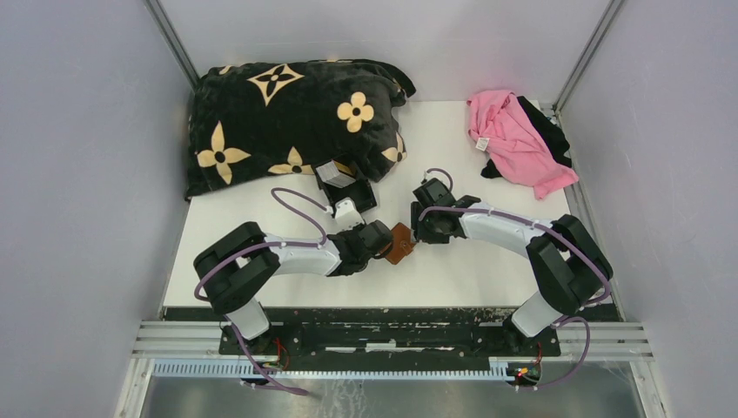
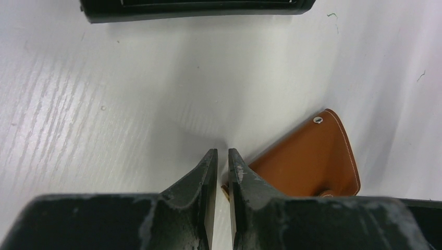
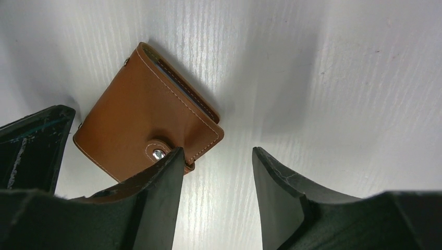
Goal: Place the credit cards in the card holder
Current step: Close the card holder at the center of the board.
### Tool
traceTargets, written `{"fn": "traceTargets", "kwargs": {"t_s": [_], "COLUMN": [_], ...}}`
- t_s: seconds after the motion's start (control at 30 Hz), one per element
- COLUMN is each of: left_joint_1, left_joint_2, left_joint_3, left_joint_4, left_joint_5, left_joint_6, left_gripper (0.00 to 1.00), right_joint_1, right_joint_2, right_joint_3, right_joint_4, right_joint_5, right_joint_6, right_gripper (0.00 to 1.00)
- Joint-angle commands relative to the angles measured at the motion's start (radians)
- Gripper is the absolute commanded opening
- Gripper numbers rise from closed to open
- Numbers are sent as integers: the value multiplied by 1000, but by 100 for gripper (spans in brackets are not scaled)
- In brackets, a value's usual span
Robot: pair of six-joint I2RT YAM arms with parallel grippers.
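Note:
The brown leather card holder lies closed on the white table, its snap tab fastened. It also shows in the left wrist view and the right wrist view. My left gripper is shut to a thin slit, its tips on the table at the holder's left corner, with nothing clearly between them. My right gripper is open, one finger over the holder's snap corner, the other over bare table. A pale stack of credit cards stands in a black tray behind my left arm.
A black blanket with tan flowers fills the back left, touching the tray. A pink and black cloth lies at the back right. Metal frame posts and grey walls close in both sides. The tray's edge shows beyond my left fingers.

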Motion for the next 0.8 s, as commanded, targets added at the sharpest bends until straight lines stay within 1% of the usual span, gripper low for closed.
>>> {"fn": "traceTargets", "kwargs": {"t_s": [0.0, 0.33, 0.77], "left_joint_1": [5, 2, -11], "left_joint_2": [76, 86, 91], "left_joint_3": [-14, -32, -39], "left_joint_4": [-104, -76, -54], "left_joint_5": [51, 105, 127], "left_joint_6": [87, 74, 66], "left_gripper": [22, 21, 21], "right_joint_1": [13, 26, 40], "right_joint_2": [-19, 19, 58], "right_joint_3": [12, 45, 94], "right_joint_4": [13, 21, 13], "right_joint_5": [-9, -22, -21], "right_joint_6": [11, 13, 9], "right_gripper": [57, 56, 56]}}
